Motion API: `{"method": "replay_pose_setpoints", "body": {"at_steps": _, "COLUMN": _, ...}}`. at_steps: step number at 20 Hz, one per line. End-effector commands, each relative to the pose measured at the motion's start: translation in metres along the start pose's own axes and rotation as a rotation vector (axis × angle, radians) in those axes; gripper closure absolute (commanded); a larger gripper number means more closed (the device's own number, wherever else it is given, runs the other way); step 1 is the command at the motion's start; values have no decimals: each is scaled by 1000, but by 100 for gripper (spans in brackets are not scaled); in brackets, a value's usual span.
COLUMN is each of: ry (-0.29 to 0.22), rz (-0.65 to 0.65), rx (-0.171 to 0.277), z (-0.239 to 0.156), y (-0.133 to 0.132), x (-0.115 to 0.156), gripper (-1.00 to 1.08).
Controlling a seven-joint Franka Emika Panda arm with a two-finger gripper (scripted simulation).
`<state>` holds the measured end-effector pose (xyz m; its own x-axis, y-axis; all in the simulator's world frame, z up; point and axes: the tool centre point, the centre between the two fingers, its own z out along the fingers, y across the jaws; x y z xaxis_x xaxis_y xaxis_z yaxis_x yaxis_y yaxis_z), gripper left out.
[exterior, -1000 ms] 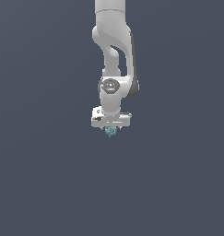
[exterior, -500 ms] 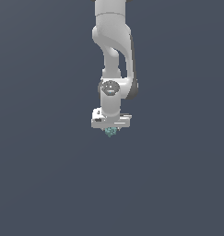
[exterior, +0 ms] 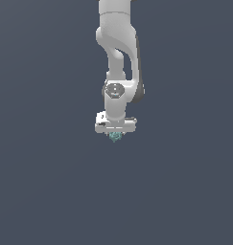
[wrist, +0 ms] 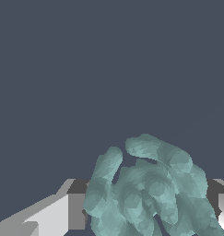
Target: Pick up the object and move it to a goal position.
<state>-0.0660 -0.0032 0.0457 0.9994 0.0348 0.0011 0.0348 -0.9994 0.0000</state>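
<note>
- The object [exterior: 115, 137], a small teal-green lumpy clump, sits directly under the white hand of the arm, poking out just below it in the exterior view.
- In the wrist view the object [wrist: 148, 189] fills the space between the two grey-white fingers [wrist: 53, 214], one on each side and right against it.
- The gripper [exterior: 115, 134] appears closed around the clump, its jaws only as far apart as the clump is wide; actual contact at the pads is hidden by the lumps.
- The arm [exterior: 119, 57] hangs straight down from above, wrist vertical.
- Nothing but flat, dark blue-grey background surrounds the clump, with no surface edge or shadow, so whether it is lifted or resting cannot be told.
- No goal marker shows in either view.
- Judgement: the grasp looks done; the carry to the goal remains, and how far is unknown.
</note>
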Motion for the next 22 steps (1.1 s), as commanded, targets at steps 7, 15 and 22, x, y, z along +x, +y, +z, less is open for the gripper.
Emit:
{"method": "replay_pose_setpoints", "body": {"at_steps": 7, "ry": 1, "rz": 0, "rx": 0, "z": -37, "y": -4, "x": 8, "gripper": 108}}
{"method": "replay_pose_setpoints", "body": {"at_steps": 15, "ry": 0, "rz": 0, "rx": 0, "z": -106, "y": -11, "x": 22, "gripper": 108}}
{"method": "replay_pose_setpoints", "body": {"at_steps": 22, "ry": 0, "rz": 0, "rx": 0, "z": -178, "y": -19, "x": 37, "gripper": 108}}
